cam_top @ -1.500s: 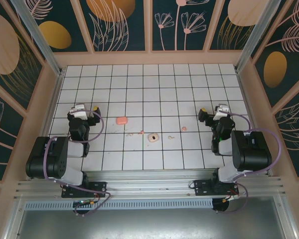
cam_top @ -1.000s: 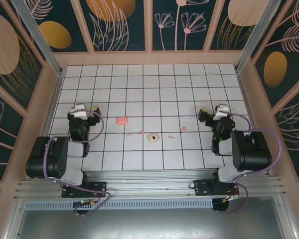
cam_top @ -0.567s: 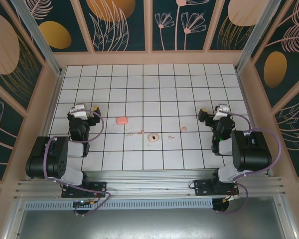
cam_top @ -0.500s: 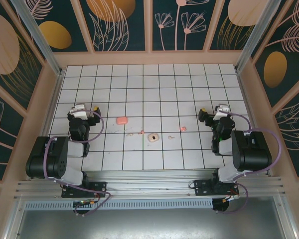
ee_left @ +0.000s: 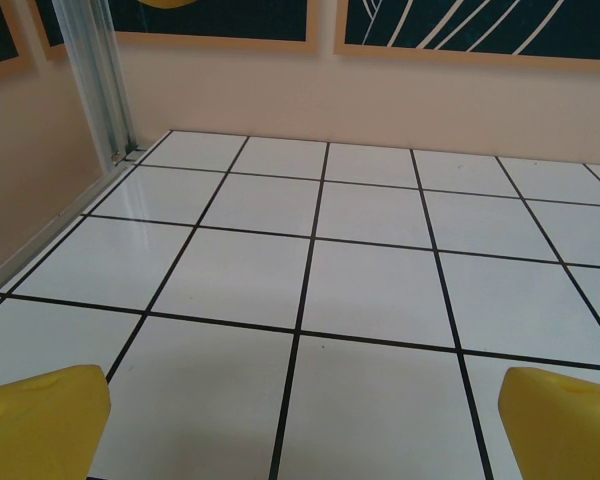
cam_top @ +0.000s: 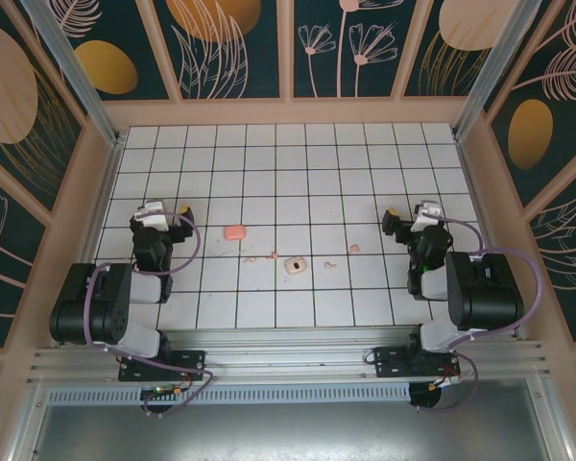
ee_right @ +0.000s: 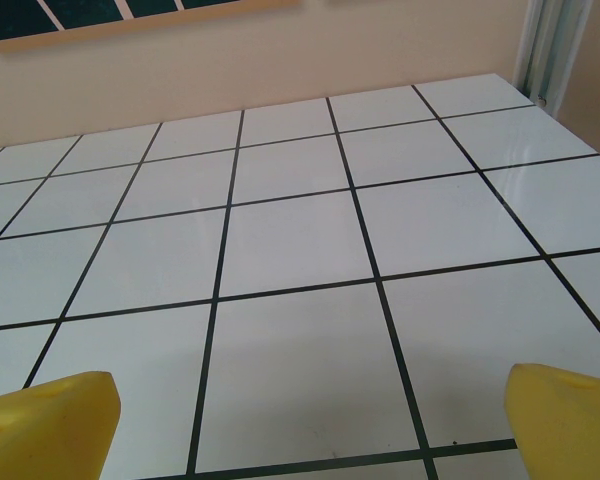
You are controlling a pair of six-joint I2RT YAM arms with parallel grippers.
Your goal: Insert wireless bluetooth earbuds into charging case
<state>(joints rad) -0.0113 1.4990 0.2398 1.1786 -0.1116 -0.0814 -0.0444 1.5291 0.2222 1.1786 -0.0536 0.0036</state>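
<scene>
White glossy tiles (cam_top: 288, 173) with black grid lines cover the table, walled by peach panels (cam_top: 288, 110). Four tiny curved earbuds (cam_top: 274, 254) lie loose near its front middle: a pale beige bud (cam_top: 252, 257), a pinkish-red bud beside it, a second pale bud (cam_top: 329, 263) and a reddish bud (cam_top: 353, 249) further right. Between them sits a small open beige charging case (cam_top: 293, 264); a closed pink oval case (cam_top: 234, 232) lies left of them. Well apart at either side, the left gripper (ee_left: 300, 430) and right gripper (ee_right: 310, 420) rest with yellow fingers spread wide, holding nothing.

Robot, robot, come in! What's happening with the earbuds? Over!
Left hand open, holding nothing. Right hand same. Earbuds loose on the tiles, either side of the pale case. Nothing blocking them. Over.
</scene>
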